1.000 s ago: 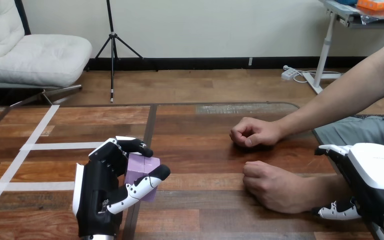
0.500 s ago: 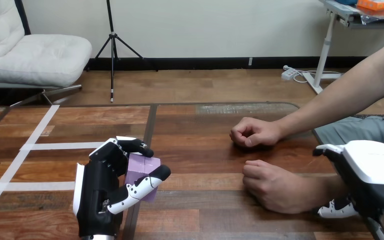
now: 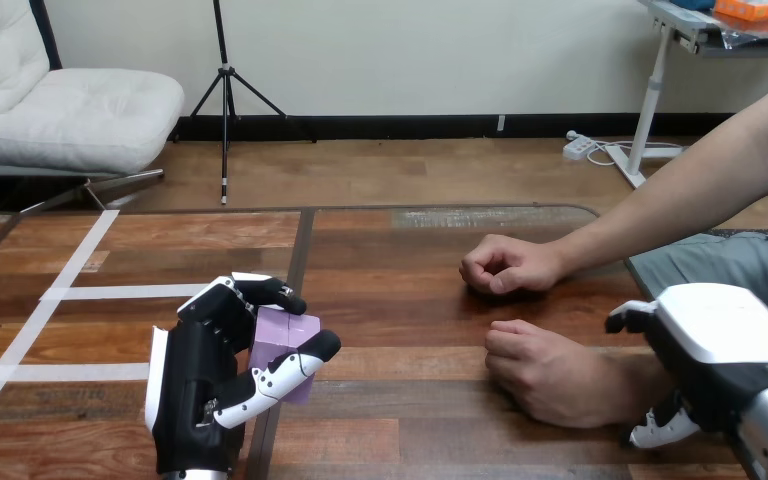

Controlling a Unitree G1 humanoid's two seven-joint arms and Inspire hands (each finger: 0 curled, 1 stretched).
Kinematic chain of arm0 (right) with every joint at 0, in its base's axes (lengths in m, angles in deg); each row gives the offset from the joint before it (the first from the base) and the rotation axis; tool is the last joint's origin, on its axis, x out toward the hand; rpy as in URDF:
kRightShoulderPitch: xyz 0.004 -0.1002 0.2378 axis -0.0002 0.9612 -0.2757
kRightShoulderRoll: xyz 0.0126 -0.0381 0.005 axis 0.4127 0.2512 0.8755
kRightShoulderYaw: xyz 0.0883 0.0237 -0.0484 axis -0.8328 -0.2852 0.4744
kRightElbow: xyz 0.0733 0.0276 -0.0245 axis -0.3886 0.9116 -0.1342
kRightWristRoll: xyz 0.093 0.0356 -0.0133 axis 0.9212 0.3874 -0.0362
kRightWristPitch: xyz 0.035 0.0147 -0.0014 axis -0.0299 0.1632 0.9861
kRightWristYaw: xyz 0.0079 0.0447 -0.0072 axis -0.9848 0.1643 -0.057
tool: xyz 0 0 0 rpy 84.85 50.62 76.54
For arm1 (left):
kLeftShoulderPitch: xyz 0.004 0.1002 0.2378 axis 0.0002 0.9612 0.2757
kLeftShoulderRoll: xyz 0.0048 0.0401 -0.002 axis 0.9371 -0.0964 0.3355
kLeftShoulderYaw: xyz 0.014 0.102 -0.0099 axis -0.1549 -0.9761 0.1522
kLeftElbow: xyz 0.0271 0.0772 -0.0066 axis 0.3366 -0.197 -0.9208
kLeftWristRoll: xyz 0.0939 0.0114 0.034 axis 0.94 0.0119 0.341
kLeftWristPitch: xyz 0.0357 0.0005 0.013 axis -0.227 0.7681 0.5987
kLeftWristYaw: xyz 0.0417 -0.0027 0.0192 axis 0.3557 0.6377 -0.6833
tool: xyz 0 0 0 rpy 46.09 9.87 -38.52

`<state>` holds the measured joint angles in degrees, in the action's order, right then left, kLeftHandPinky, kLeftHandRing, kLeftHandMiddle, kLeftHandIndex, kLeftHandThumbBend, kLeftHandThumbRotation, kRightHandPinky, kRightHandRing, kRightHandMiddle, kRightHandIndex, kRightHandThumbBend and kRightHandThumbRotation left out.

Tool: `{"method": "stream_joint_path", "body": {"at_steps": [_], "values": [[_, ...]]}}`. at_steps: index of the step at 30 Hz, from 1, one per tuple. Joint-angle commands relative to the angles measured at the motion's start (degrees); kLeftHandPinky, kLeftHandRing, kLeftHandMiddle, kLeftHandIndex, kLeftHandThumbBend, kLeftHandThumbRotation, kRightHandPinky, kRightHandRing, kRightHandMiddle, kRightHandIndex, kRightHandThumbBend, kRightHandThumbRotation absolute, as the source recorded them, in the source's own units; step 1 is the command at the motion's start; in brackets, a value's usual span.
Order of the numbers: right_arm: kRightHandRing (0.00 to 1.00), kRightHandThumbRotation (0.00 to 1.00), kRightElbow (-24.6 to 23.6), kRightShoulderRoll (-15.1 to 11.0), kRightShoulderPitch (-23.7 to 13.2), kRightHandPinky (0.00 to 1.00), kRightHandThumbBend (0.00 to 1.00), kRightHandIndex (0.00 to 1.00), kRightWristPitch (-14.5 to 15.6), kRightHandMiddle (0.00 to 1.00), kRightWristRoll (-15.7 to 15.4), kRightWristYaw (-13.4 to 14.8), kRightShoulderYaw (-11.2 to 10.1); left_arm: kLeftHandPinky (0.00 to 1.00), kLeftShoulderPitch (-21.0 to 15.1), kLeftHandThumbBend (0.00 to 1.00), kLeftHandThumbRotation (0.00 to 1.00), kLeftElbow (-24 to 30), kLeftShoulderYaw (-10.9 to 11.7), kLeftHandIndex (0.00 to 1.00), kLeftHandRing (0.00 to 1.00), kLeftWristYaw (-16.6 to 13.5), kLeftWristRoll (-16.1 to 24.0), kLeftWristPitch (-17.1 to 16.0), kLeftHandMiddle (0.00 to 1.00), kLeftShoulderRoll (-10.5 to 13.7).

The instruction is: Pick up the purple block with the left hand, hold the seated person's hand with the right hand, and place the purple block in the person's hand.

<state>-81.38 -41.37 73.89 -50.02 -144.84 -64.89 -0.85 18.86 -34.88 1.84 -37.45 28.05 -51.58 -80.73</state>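
The purple block (image 3: 282,336) is held well above the wooden table (image 3: 410,300) at the near left. My left hand (image 3: 200,385) is shut on it, fingers curled over its far top edge and thumb across its near face. The person's near hand (image 3: 550,370) lies as a fist on the table at the right. My right hand (image 3: 725,355) sits over that forearm, just behind the wrist. Farther back, the person's other hand (image 3: 505,265) is also a fist on the table.
White tape lines (image 3: 70,292) cross the table's left part. A dark seam (image 3: 298,250) runs down the table between my left hand and the person's hands. The person's arms come in from the right edge.
My right hand has slid left along the person's near forearm toward the wrist. My left hand and the purple block have not moved, and both of the person's fists stay put.
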Motion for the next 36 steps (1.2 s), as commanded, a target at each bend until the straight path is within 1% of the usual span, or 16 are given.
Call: {"method": "stream_joint_path", "body": {"at_steps": [1, 4, 8, 17, 30, 36], "values": [[0.8, 0.03, 0.0, -1.8, -5.4, 0.82, 0.87, 0.78, -0.1, 0.79, -0.8, -0.7, 0.9, 0.34, -2.9, 0.88, 0.06, 2.3, 0.4, 0.46, 0.41, 0.5, 0.3, -1.1, 0.46, 0.1], [0.8, 0.03, 0.5, -2.2, -6.1, 0.82, 0.87, 0.77, -0.3, 0.79, -1.3, -1.2, 1.6, 0.34, -2.9, 0.88, 0.06, 2.4, 0.5, 0.46, 0.41, 0.6, 0.2, -1.0, 0.46, 0.1], [0.8, 0.04, 1.3, -2.3, -7.2, 0.82, 0.87, 0.77, 0.2, 0.79, -2.0, -2.8, 2.7, 0.34, -2.9, 0.88, 0.06, 2.5, 0.6, 0.46, 0.41, 0.8, -0.1, -0.9, 0.46, 0.3], [0.81, 0.05, 3.2, -2.7, -8.9, 0.84, 0.85, 0.78, 0.0, 0.8, -2.6, -4.9, 4.2, 0.34, -2.8, 0.87, 0.06, 2.7, 0.8, 0.46, 0.41, 1.1, -0.3, -0.9, 0.46, 0.5], [0.82, 0.09, 6.5, -3.5, -10.8, 0.85, 0.84, 0.79, -0.9, 0.81, -4.3, -5.9, 6.5, 0.34, -2.6, 0.87, 0.06, 3.1, 1.2, 0.46, 0.41, 0.6, 0.3, -1.2, 0.46, 0.6], [0.82, 0.1, 7.4, -3.7, -11.4, 0.86, 0.83, 0.79, -0.6, 0.81, -4.7, -6.2, 7.2, 0.34, -2.4, 0.87, 0.06, 3.4, 1.4, 0.46, 0.4, 0.4, 0.7, -1.0, 0.46, 0.6]]}}
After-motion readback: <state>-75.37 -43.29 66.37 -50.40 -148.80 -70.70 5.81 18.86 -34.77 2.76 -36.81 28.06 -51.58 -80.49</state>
